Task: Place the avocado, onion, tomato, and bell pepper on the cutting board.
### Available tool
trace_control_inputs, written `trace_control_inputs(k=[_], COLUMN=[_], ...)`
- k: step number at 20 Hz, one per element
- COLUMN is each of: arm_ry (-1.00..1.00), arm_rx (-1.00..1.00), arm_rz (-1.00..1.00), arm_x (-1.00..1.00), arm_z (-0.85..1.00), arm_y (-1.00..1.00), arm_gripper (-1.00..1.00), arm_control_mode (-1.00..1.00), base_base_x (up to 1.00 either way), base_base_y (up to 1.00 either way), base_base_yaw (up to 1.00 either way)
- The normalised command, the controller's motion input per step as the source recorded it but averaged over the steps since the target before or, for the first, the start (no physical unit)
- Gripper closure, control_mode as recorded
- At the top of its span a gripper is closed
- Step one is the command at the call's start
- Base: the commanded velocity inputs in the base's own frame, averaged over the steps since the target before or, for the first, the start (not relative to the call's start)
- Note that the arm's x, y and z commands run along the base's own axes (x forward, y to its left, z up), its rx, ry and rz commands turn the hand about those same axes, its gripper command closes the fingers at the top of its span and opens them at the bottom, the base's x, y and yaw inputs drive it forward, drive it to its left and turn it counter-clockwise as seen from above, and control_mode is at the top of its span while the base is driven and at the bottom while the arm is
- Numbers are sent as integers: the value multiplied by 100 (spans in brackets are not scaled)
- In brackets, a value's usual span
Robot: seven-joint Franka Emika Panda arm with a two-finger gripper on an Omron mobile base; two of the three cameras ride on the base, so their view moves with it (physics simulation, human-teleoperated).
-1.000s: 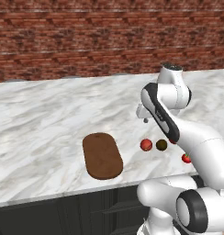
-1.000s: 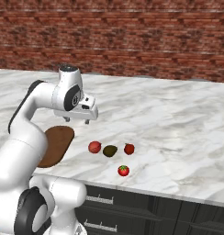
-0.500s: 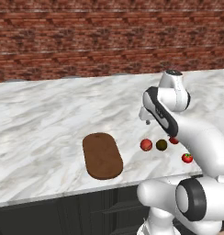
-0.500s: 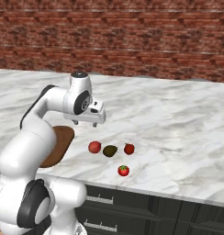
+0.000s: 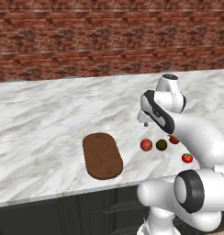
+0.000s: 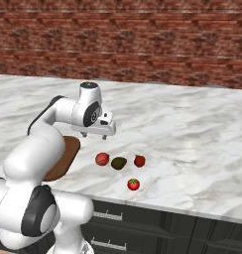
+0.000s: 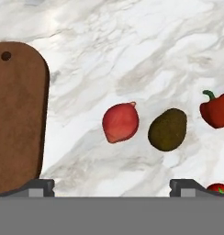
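Tabletop (image 5: 49, 110): marble, brick wall behind.
Tomato (image 6: 133, 184): nearest edge.
Onion (image 7: 120, 122), avocado (image 7: 167, 129), bell pepper (image 7: 216, 109): one row — off the board.
Cutting board (image 5: 102, 155): bare; nothing placed, all four remain.
Tool (image 6: 98, 130): wide, empty — above the onion.

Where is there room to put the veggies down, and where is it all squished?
The whole board is bare. There is also bare counter between the board and the onion, and lots toward the brick wall. It is crowded where the onion, avocado, pepper and tomato cluster. The open gripper hangs above them.
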Motion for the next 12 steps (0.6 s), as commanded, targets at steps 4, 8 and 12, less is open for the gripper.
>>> trace_control_inputs(k=[4,8,12], arm_ry=[2,3,1], arm_rx=[0,0,0], arm_rz=[0,0,0], arm_x=[22,22,20], arm_z=[-35,-32,-31], arm_y=[0,0,0], arm_gripper=[-100,-100,-100], arm_control_mode=[-100,-100,-100], base_base_x=[0,0,0], base_base_y=[0,0,0], base_base_yaw=[0,0,0])
